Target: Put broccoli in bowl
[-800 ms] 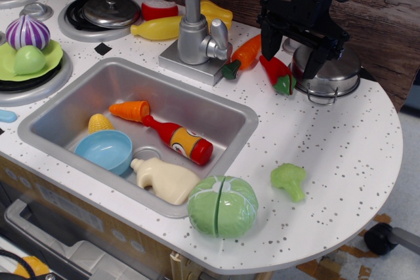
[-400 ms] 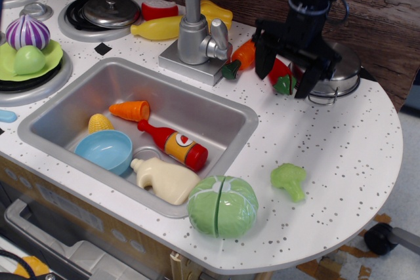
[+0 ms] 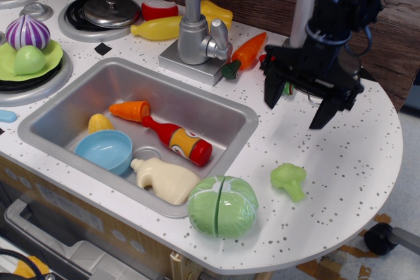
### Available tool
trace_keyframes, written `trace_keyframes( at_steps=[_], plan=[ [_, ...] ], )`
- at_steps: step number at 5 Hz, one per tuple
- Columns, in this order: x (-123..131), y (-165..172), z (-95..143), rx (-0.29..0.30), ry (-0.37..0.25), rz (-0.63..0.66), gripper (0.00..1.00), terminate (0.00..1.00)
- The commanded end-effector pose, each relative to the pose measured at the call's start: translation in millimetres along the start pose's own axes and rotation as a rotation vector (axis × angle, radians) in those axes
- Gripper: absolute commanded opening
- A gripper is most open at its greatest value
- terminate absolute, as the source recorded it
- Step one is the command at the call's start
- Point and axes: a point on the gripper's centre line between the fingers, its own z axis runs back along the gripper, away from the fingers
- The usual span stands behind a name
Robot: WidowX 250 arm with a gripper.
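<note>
On the speckled white counter (image 3: pixel 341 162), the gripper (image 3: pixel 299 105) hangs wide open and empty behind the broccoli (image 3: pixel 289 180), which lies beside the cabbage (image 3: pixel 222 205), well apart from the blue bowl (image 3: pixel 104 150) in the sink (image 3: pixel 226 113) — nothing grasped yet.

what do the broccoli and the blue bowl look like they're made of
The broccoli looks like moulded plastic: uniform light green, a bumpy head, slightly glossy. The bowl in the sink also seems plastic: smooth, evenly light blue, with a soft sheen rather than a metallic shine.
</note>
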Motion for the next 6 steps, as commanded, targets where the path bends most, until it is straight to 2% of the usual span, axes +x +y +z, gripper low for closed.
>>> trace_keyframes(
  at_steps=[1,2,3,4,6],
  plan=[
    [-19.6,-7.7,16.0,-0.063,-0.060,-0.003,1.00,0.00],
    [-34.6,-14.4,15.0,-0.147,-0.028,-0.008,1.00,0.00],
    [-47.5,-25.7,13.3,-0.176,-0.026,-0.007,1.00,0.00],
    [-58.5,-29.7,1.3,-0.204,-0.051,0.004,1.00,0.00],
    [-64.9,-26.9,-20.9,-0.211,-0.109,-0.003,1.00,0.00]
  ],
)
